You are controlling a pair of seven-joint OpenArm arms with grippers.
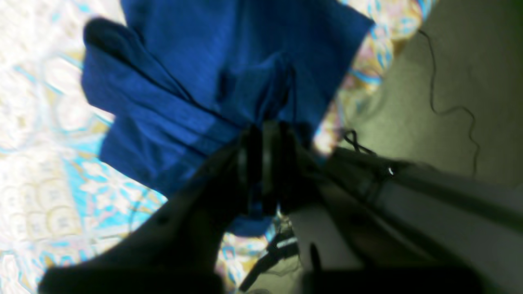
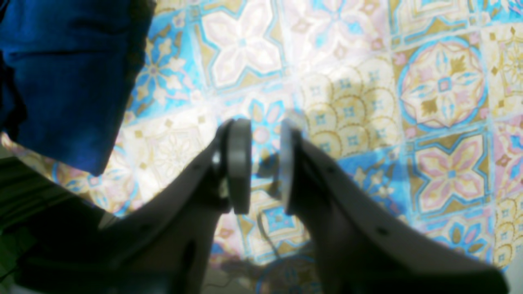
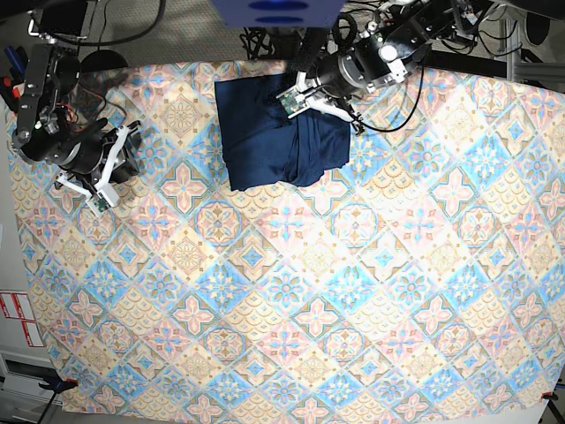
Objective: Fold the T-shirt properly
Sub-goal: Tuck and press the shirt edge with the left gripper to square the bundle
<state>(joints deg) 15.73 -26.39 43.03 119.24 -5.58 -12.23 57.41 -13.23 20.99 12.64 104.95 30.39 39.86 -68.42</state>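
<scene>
The T-shirt, dark navy, lies folded into a rough rectangle on the patterned cloth at the far middle of the table. My left gripper sits over its far edge. In the left wrist view this gripper is shut on a raised bunch of the T-shirt, with folds fanning away from the fingers. My right gripper hovers at the left side of the table, well apart from the shirt. Its fingers stand open over the bare cloth with nothing between them. A corner of blue fabric shows at that view's upper left.
The pastel tile-print cloth covers the whole table. Beyond its far edge the left wrist view shows grey floor with a thin black cable. Arm bases and cables crowd the far side.
</scene>
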